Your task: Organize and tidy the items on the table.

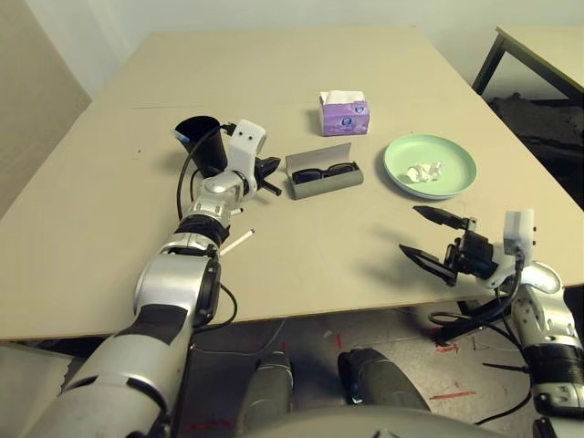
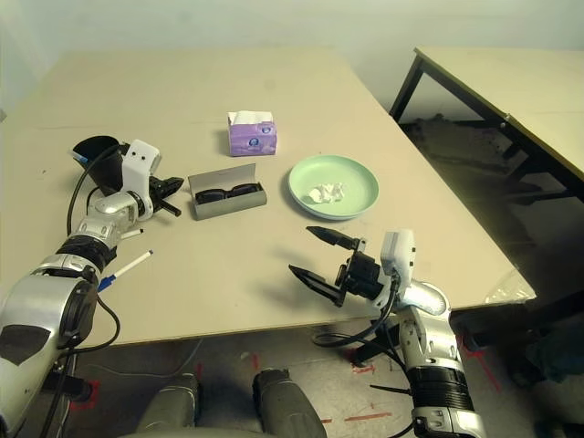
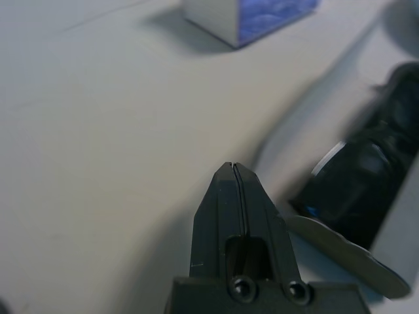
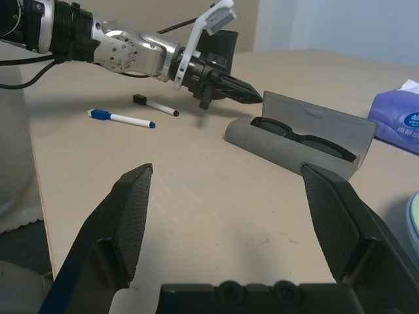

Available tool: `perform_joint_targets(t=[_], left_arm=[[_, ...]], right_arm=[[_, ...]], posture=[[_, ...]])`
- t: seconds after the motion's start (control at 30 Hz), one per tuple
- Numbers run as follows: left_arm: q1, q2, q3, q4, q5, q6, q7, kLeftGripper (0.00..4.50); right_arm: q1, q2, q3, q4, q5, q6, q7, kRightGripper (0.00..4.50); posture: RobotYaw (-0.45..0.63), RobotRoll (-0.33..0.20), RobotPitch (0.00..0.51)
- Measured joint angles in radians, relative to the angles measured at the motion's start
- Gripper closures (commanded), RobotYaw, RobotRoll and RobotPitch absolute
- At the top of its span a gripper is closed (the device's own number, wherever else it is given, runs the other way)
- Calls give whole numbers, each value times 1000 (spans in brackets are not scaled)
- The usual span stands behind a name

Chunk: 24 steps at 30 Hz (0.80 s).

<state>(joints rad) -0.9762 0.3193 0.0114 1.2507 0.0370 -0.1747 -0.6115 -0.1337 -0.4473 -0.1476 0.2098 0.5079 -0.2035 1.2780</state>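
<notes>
While the left pincer [image 4: 252, 97] is pressing its black fingers together on nothing, just beside the open grey glasses case [image 1: 326, 179] holding the black sunglasses [image 1: 326, 171] on the beige worktop [image 1: 319, 265], the right pincer [image 2: 321, 253] is hovering wide apart and empty near the round green plate [image 1: 456, 170] carrying the crumpled white tissue [image 1: 423, 171].

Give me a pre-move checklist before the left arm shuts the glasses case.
1. Sunglasses seated inside case: ok.
2. Case lid open and upright: ok.
3. Left gripper shut, empty, beside the case end: ok.
4. Right gripper open, empty, away from case: ok.
5. Tissue already on green plate: ok.
6. Both markers, black-cap and blue-cap, put away: not ok, loose on table by the left arm.
</notes>
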Motion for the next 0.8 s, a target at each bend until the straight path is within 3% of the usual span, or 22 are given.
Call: perform_joint_targets(t=[0.8], left_arm=[[30,63,-175,-56,132,-293,-341,4482]], right_arm=[[0,0,13,-2,0,3,0,0]], posture=[[-117,0,90]])
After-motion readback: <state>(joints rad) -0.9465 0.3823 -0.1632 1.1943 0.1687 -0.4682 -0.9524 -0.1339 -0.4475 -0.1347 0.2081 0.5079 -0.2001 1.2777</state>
